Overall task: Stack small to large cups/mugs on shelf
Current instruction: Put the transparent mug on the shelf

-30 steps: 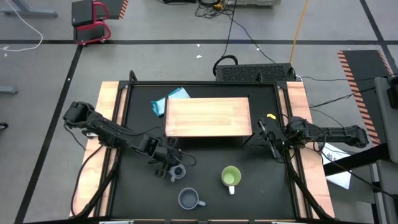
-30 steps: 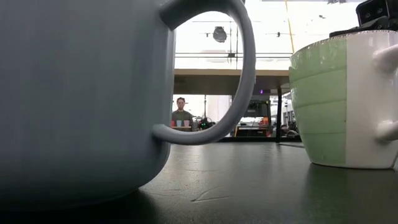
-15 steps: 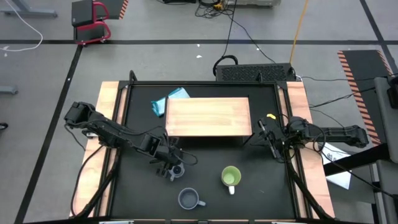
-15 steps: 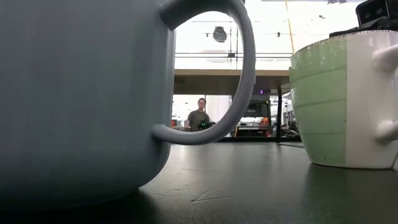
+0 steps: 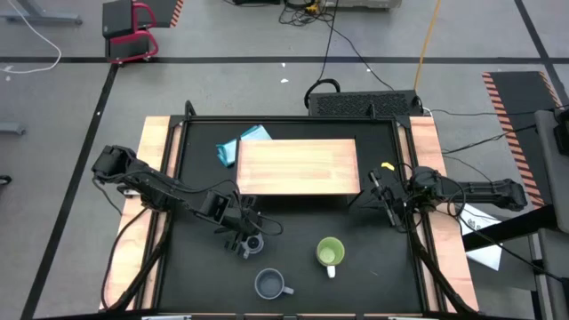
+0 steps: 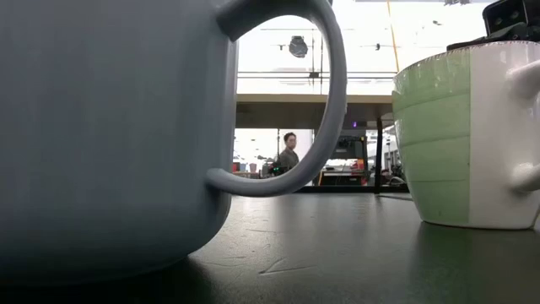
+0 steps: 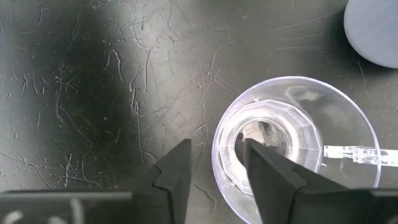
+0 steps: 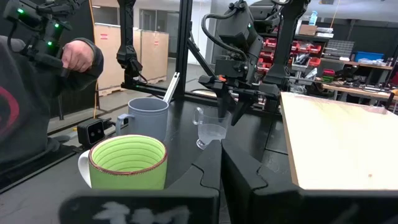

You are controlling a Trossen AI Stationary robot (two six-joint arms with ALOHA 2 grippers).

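The small clear glass cup (image 7: 292, 143) stands upright on its base on the black table, left of centre near the front; it also shows in the high view (image 5: 256, 243). My left gripper (image 7: 214, 158) is open and points down over the cup, one finger inside it and one outside its wall. The grey-blue mug (image 5: 269, 284) stands near the front edge. The green mug (image 5: 331, 253) with the white handle stands to its right. The light wooden shelf (image 5: 298, 166) stands at the table's middle back with nothing on its top. My right gripper (image 5: 382, 191) is shut and waits at the table's right side. My left gripper comes from above, pointing down, astride the glass cup's rim (image 7: 216, 146) on the side away from its handle (image 7: 351, 153). One finger (image 7: 264, 165) is inside the cup and one finger (image 7: 177, 171) outside. I cannot tell whether either touches the wall. The cup stands on the table.
A crumpled blue cloth (image 5: 242, 142) lies at the shelf's far left corner. A small yellow object (image 5: 387, 166) lies by the right rail. A person's arm and hand (image 8: 74, 56) show beyond the table's near edge in the right wrist view.
Neither arm nor any cup has visibly moved. A person far off in the room behind the table has walked toward the right in the low view.
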